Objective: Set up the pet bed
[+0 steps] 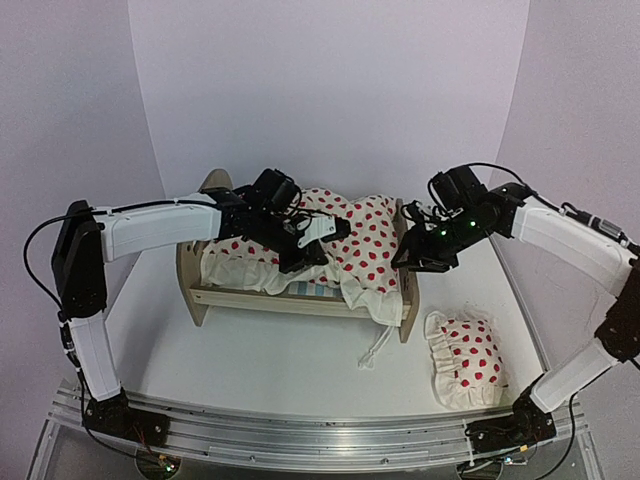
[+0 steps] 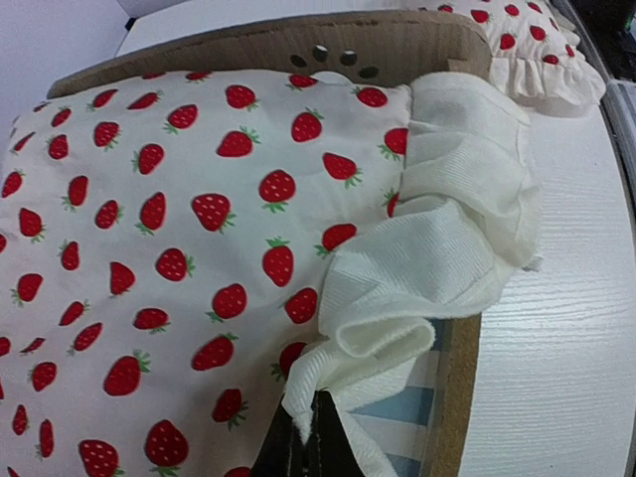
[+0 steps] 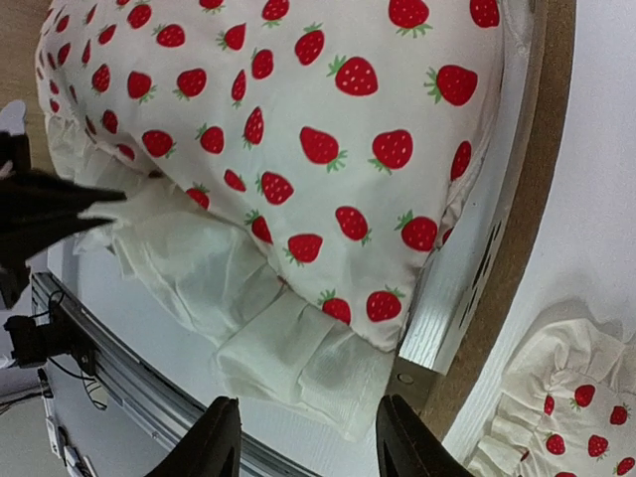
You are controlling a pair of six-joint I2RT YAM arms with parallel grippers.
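— Both busy at the pet bed (image 1: 260, 298) on the table (image 1: 280, 365). Why?
— Pinching blanket (image 2: 179, 219) ruffle with left gripper (image 2: 306, 439) above the bed's rail, likely for spreading; hovering right gripper (image 3: 308, 425) splayed, empty, at the bed's end.

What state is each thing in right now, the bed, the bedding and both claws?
pet bed: upright on the table.
mattress: in the frame, mostly covered.
blanket: draped over the bed, bunched, front edge hanging over the rail.
pillow: on the table beside the bed, not in it.
left claw: shut on the blanket's ruffle.
right claw: open, holding nothing.
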